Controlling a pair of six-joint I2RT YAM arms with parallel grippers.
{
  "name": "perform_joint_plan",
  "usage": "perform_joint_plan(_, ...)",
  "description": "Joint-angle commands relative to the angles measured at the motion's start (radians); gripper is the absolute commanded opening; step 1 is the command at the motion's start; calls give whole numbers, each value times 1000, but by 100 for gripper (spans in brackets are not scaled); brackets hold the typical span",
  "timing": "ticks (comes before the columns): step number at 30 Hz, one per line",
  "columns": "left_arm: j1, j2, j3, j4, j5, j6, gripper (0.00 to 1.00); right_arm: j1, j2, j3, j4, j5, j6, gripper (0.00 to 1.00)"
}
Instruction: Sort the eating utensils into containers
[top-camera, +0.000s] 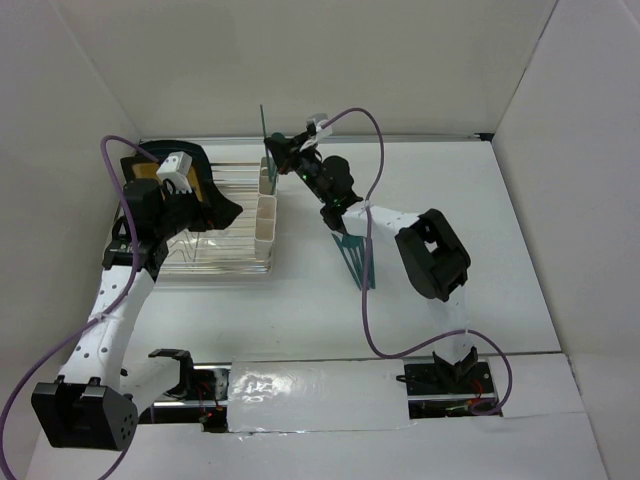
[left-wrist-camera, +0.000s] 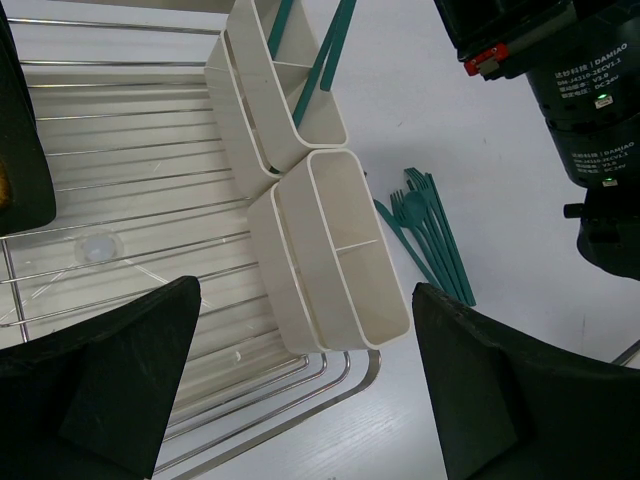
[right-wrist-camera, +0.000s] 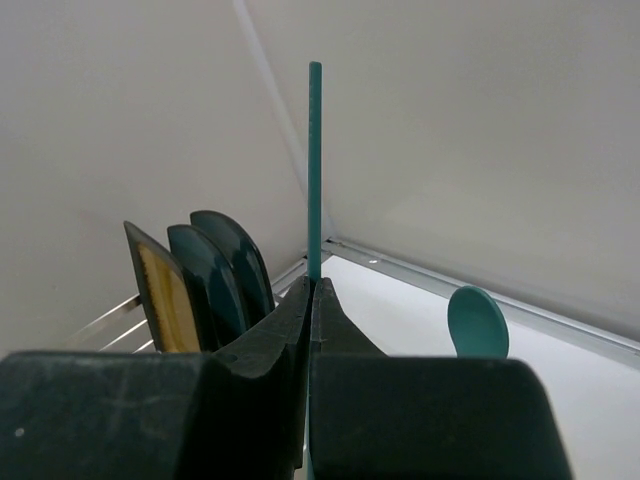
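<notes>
Two robot arms reach over a white surface (top-camera: 480, 200) toward a row of cream-white containers (top-camera: 266, 215). These are tall, open-topped cups standing in a line that runs away from the arm bases.

The right fingers (right-wrist-camera: 260, 350) are pressed together on a held utensil (right-wrist-camera: 314, 170). It is a thin teal handle standing upright at the far end of the containers, rising straight above the fingertips. Just right of that handle the right wrist view shows a round teal spoon bowl (right-wrist-camera: 478, 322). I cannot tell what it stands in.

The left fingers (left-wrist-camera: 110, 380) are spread wide and grip nothing. They hang to the left of the containers, which sit between them in the left wrist view. In that view the far container holds three slanting teal handles (left-wrist-camera: 325, 50). I cannot tell whether one of them is the gripped one.

Several loose utensils (left-wrist-camera: 430, 235), teal forks among them, lie flat on the surface to the right of the containers. They sit close together in a narrow fan, near the row but not touching it.

Touching the left side of the containers is a wire dish rack (left-wrist-camera: 130, 150). Dark plates (right-wrist-camera: 225, 270) stand on edge in it, left of the containers' far end, and one has an orange-yellow face.
</notes>
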Motion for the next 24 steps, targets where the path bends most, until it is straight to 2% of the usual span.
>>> perform_joint_plan(1,3,-20,42,24,15,22,100,10,14,50,129,20,12,0)
perform_joint_plan(9,3,-9,49,22,40,20,100,47,3,-86,263,60,-45,0)
perform_joint_plan(20,5,-22,39,28,48,17,100,84,5,-165,326,171,-57,0)
perform_joint_plan(24,3,-20,40,28,55,15,100,99,-34,-195,295,242,-50,14)
